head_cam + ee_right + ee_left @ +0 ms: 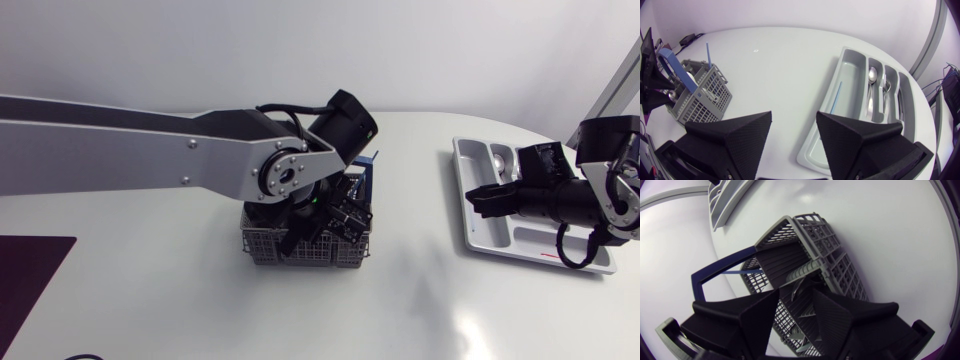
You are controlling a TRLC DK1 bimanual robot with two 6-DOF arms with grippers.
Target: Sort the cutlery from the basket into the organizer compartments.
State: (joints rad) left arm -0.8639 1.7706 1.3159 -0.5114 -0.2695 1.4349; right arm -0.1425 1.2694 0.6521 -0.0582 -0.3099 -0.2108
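Note:
The grey mesh basket with a blue handle stands at the table's middle. My left gripper hangs just over its top, pointing down into it. In the left wrist view the left gripper stands open above the basket, with grey cutlery upright below the gap and not clamped. The grey organizer lies at the right, holding spoons and a thin blue stick. My right gripper hovers open and empty over the organizer's left side.
Across the table from my right gripper stands the basket, with another blue stick rising from it. A dark mat lies at the table's front left. A thin red item rests in the organizer's front compartment.

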